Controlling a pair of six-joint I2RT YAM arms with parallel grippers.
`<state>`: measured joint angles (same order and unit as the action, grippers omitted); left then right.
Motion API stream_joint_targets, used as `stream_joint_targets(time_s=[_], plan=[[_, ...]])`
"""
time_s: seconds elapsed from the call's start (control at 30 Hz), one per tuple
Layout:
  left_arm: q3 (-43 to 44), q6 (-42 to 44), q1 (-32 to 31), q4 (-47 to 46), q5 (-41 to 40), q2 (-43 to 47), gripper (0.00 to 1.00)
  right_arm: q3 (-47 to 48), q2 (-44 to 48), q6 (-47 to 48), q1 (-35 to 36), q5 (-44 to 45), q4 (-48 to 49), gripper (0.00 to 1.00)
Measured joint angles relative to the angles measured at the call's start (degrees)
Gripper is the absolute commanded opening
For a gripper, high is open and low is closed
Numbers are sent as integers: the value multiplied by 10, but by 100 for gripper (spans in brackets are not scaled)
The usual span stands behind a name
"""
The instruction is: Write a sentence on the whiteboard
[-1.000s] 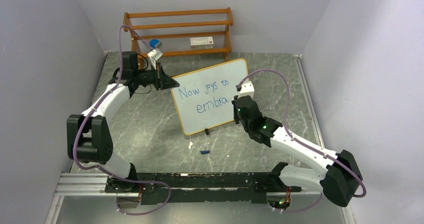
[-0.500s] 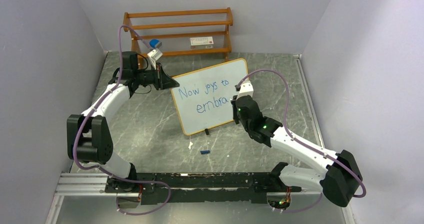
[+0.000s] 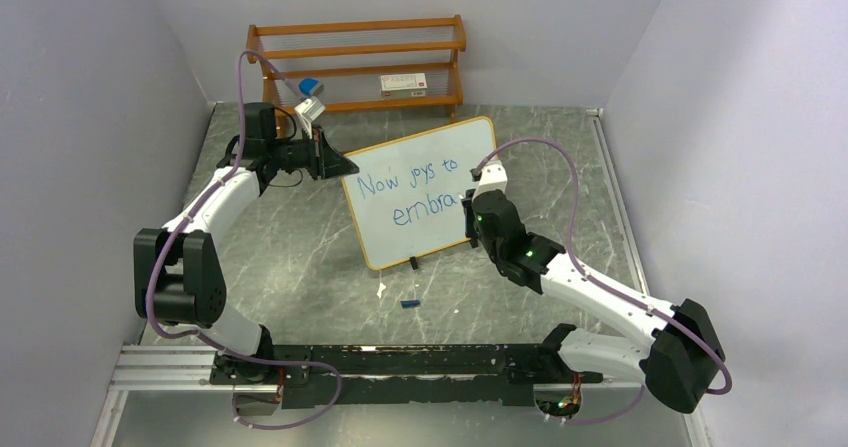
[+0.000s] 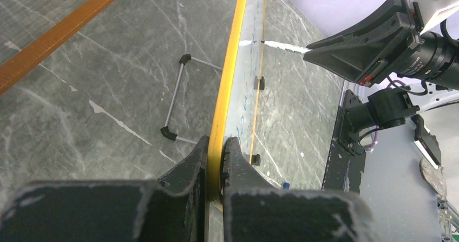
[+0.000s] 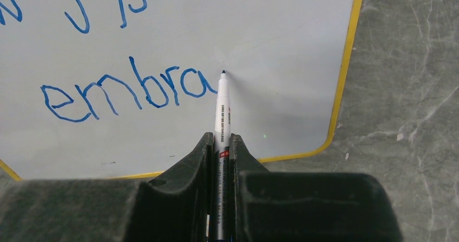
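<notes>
The whiteboard (image 3: 440, 235) stands tilted mid-table, and its orange-yellow frame (image 4: 233, 58) runs edge-on through the left wrist view. The sentence (image 3: 410, 185) is blue handwriting: "Now joys to" above "embra" (image 5: 130, 90). My left gripper (image 3: 345, 164) is shut on the board's left edge, a finger on either side of the frame (image 4: 216, 144). My right gripper (image 5: 221, 139) is shut on a white marker (image 5: 222, 109). The marker's tip hovers a little off the board just right of the last "a". From the left wrist, the marker (image 4: 276, 45) stops just short of the board face.
A brown wooden shelf rack (image 3: 357, 62) stands at the back wall with a white box (image 3: 405, 83) on it. A small blue cap (image 3: 408, 303) lies on the marble table in front of the board. The board's wire stand (image 4: 178, 98) props it from behind.
My right gripper with the marker has barely moved. The lettering reads the same and the left arm has not moved.
</notes>
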<state>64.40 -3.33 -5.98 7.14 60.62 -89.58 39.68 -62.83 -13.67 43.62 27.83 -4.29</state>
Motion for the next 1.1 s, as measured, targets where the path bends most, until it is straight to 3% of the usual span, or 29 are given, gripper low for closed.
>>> stream_joint_targets(time_s=[1.1], plan=[[0,0,0,0,-3,0,5,2,-17,9,-4,-6,14,0]])
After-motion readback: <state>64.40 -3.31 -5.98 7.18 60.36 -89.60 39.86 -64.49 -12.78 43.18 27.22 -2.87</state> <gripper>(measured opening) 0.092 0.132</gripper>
